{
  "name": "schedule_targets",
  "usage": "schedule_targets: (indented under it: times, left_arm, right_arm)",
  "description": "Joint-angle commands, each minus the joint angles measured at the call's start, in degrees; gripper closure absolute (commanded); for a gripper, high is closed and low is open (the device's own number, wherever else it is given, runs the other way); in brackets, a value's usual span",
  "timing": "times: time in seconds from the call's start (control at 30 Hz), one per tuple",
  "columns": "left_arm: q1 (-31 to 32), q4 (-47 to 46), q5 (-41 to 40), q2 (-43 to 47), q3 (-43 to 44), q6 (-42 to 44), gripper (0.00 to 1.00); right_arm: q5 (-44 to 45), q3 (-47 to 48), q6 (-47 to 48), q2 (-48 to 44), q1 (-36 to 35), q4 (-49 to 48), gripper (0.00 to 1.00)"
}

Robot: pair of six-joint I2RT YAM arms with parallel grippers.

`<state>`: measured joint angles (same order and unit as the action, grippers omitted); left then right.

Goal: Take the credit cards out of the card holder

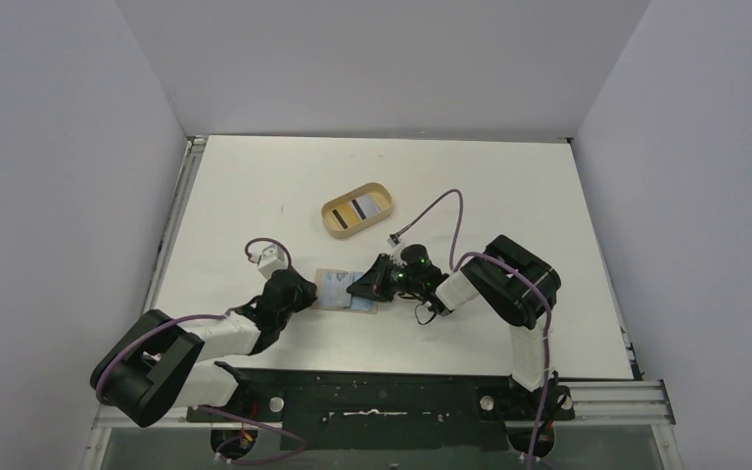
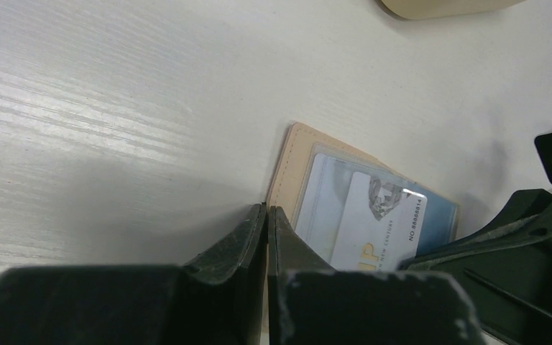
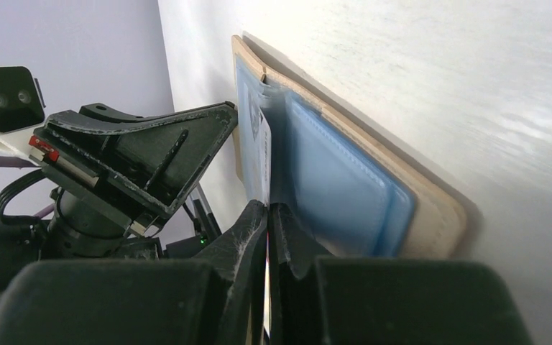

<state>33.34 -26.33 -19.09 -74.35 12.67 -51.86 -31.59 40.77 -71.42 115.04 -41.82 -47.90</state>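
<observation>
White wood-grain table (image 1: 509, 186), walls close on three sides. Card holder (image 1: 338, 291) lies open near the front edge: tan outside, stitched light-blue pockets. Right hand (image 3: 267, 210) is clenched on a thin whitish credit card (image 2: 374, 230) at the pocket. Left hand (image 2: 267, 210) is clenched on the tan edge. Oval wooden tray (image 1: 331, 219) sits well behind

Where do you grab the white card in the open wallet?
Pinch the credit card by its free edge, coming from the right arm's side. The rest is tucked flat in the open card holder, so only that thin edge is free. The right end effector is shut on it; the left end effector presses the holder's edge.
</observation>
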Motion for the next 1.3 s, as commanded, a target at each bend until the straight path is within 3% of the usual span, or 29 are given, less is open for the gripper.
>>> schedule_targets:
  times: [0.0, 0.6, 0.77, 0.97, 1.27]
  left_arm:
    - [0.1, 2.1, -0.5, 0.3, -0.6, 1.3, 1.00]
    - [0.1, 2.7, -0.5, 0.4, -0.3, 1.5, 1.00]
    - [0.1, 3.1, -0.6, 0.9, -0.3, 1.6, 1.00]
    - [0.0, 3.4, -0.5, 1.2, -0.1, 2.0, 1.00]
    - [0.0, 4.1, -0.5, 2.1, 0.0, 2.3, 1.00]
  right_arm:
    - [0.1, -2.6, 2.0, -5.1, 2.2, -0.1, 1.00]
    - [-0.4, -4.5, 5.7, -9.1, 4.1, 7.0, 1.00]
    - [-0.3, -4.7, 11.8, -18.6, 6.9, 20.2, 1.00]
    - [-1.5, 3.8, 22.2, -28.3, 12.2, 39.6, 1.00]
    - [-5.2, 21.9, 38.3, -25.5, 19.0, 60.7, 1.00]
